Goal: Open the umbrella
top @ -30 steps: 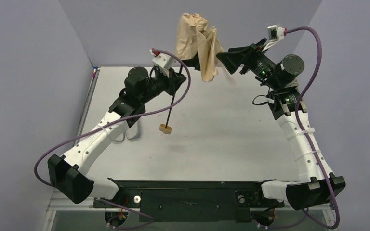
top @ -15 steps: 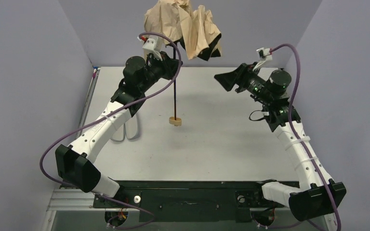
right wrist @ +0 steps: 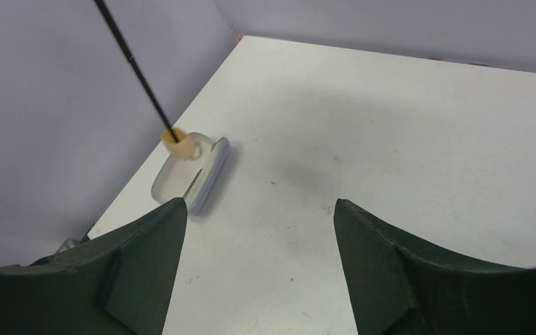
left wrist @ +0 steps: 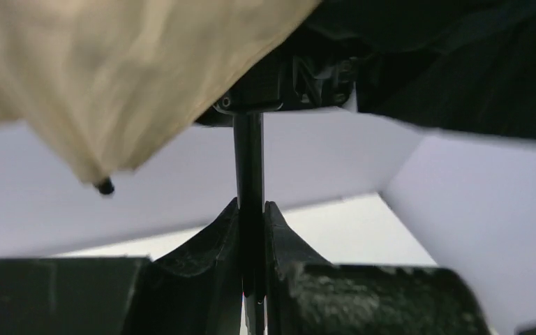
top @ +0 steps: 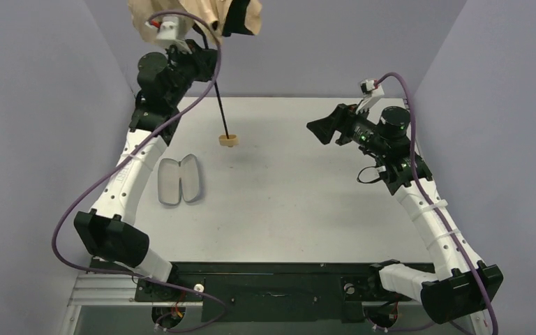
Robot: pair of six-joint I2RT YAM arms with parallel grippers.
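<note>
The umbrella's tan canopy [top: 181, 14] hangs crumpled at the top left, its black inner side showing; most of it is cut off by the frame edge. Its thin black shaft [top: 222, 115] slants down to the small tan knob handle [top: 229, 140] just above the table. My left gripper [top: 206, 59] is shut on the shaft just under the canopy; in the left wrist view [left wrist: 252, 209] the fingers clamp the shaft [left wrist: 248, 160] below the tan fabric [left wrist: 112, 77]. My right gripper [top: 317, 128] is open and empty at the right, pointing left. It shows open in the right wrist view [right wrist: 258, 209].
The grey case [top: 179, 179] lies open on the white table [top: 307, 202] left of centre; it also shows in the right wrist view [right wrist: 199, 174] beside the knob [right wrist: 181, 144]. Lavender walls close in on left, back and right.
My left arm swung the umbrella up and to the left, the canopy now partly out of frame and the knob moved left and back. My right gripper moved lower, empty.
</note>
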